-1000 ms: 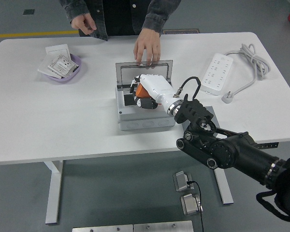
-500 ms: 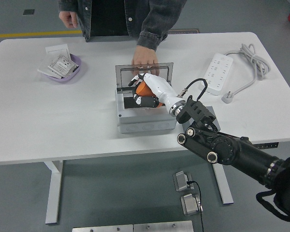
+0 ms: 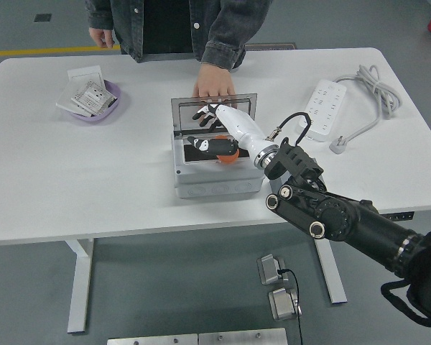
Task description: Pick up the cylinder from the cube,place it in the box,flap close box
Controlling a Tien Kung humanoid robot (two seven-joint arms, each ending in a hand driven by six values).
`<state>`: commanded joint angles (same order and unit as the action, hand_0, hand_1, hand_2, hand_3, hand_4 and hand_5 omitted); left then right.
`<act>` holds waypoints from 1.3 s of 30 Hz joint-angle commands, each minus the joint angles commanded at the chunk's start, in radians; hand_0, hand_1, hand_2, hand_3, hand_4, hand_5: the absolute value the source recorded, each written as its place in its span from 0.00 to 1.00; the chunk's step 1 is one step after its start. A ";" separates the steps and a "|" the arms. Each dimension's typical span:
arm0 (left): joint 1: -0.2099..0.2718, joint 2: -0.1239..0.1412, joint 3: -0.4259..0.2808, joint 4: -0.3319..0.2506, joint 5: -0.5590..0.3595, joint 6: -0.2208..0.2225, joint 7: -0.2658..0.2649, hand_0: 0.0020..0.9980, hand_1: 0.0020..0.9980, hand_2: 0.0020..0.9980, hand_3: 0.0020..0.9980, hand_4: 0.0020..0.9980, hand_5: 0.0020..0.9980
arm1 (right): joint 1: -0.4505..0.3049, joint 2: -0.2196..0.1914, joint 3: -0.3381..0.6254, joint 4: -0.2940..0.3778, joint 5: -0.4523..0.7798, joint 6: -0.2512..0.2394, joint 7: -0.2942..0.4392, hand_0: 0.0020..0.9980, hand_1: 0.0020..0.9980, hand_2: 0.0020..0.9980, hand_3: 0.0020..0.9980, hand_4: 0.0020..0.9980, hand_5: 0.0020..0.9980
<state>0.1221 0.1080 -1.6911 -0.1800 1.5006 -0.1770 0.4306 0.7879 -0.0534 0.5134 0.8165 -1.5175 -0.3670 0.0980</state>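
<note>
Partly, the box's inside is being hidden by the right hand, which is reaching in over it from the right with its fingers spread and gripping nothing. Only an orange sliver of the cylinder is showing, lying inside the box just under the hand's wrist end; whether the hand is touching it is hard to tell. No cube is making itself out inside the box. The lid is standing open at the box's far edge, and a person's hand is resting against its top. Left of the box, a purple bowl is holding packets. Right of it, a power strip is lying on the table.
</note>
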 joint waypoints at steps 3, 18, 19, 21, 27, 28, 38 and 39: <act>0.002 -0.001 0.000 0.000 0.001 0.000 0.000 0.78 0.78 0.75 0.59 0.70 0.08 | -0.004 -0.005 0.013 0.013 -0.006 0.001 -0.003 0.62 0.52 0.63 0.72 0.82 0.47; 0.015 -0.012 -0.010 0.000 0.005 0.001 0.002 0.78 0.78 0.75 0.59 0.70 0.08 | -0.034 -0.096 0.105 0.266 0.015 0.065 -0.075 0.61 0.50 0.63 0.71 0.84 0.49; 0.015 -0.011 -0.010 0.000 0.004 0.001 0.001 0.78 0.78 0.75 0.59 0.70 0.08 | -0.033 -0.098 0.109 0.278 0.018 0.068 -0.079 0.61 0.50 0.63 0.71 0.84 0.49; 0.014 -0.011 -0.009 0.000 0.003 0.001 0.001 0.78 0.78 0.75 0.59 0.70 0.08 | -0.026 -0.101 0.118 0.296 0.023 0.072 -0.083 0.60 0.49 0.63 0.70 0.85 0.50; 0.013 -0.011 -0.007 0.000 0.001 0.001 0.002 0.78 0.78 0.75 0.59 0.70 0.08 | 0.003 -0.106 0.139 0.299 0.013 0.081 -0.092 0.59 0.48 0.63 0.71 0.85 0.50; 0.013 -0.011 -0.006 0.000 0.001 0.001 0.002 0.78 0.78 0.75 0.59 0.70 0.08 | 0.010 -0.108 0.142 0.294 0.011 0.083 -0.093 0.59 0.48 0.63 0.71 0.85 0.50; 0.004 -0.006 -0.004 0.000 0.006 0.000 0.004 0.78 0.78 0.75 0.59 0.70 0.08 | 0.082 -0.116 0.142 0.201 0.029 0.097 -0.082 0.59 0.49 0.62 0.70 0.85 0.51; 0.002 -0.005 -0.003 0.000 0.007 0.000 0.004 0.78 0.78 0.75 0.59 0.70 0.08 | 0.091 -0.115 0.138 0.184 0.035 0.098 -0.078 0.59 0.49 0.62 0.70 0.85 0.51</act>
<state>0.1244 0.1031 -1.6941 -0.1800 1.5074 -0.1773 0.4344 0.8792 -0.1680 0.6514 1.0009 -1.4825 -0.2687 0.0197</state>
